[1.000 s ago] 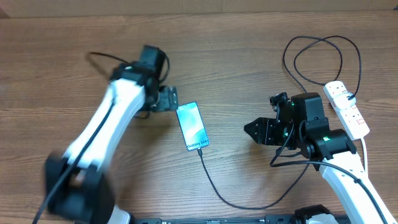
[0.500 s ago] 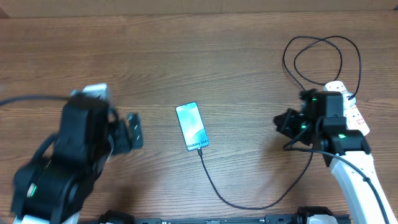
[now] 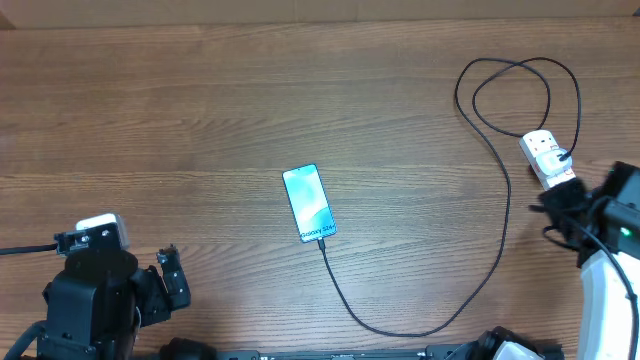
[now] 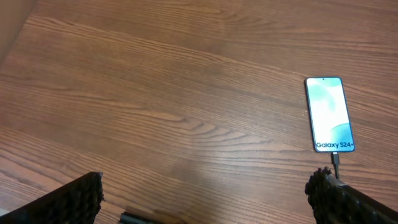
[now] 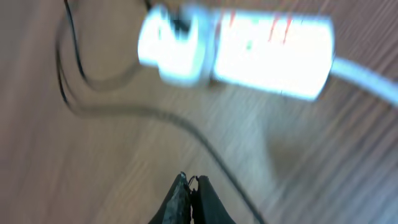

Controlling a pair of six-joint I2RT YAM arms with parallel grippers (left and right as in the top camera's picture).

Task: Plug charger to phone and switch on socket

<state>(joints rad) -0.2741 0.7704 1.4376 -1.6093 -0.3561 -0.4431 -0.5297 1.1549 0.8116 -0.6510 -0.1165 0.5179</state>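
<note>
The phone (image 3: 310, 203) lies screen-up at mid-table, also seen in the left wrist view (image 4: 329, 114). The black charger (image 3: 400, 333) has its tip (image 4: 336, 163) at the phone's bottom edge. From there it curves right and up into loose loops near the white socket (image 3: 545, 158). My right gripper (image 3: 562, 203) is shut on nothing, just in front of the socket's near end, which my arm covers. In the right wrist view the blurred socket (image 5: 249, 50) lies beyond the closed gripper (image 5: 190, 180), with the charger (image 5: 155, 115) between them. My left gripper (image 3: 172, 283) stands open and empty (image 4: 205, 199) at the near left.
A thick white cord (image 5: 373, 81) leaves the socket's end. The wooden table (image 3: 200, 120) spreads bare round the phone, and a pale wall edge runs along the back.
My left arm has pulled back from beside the phone to the near left corner. My right arm has swung right to the socket and its jaws have shut.
</note>
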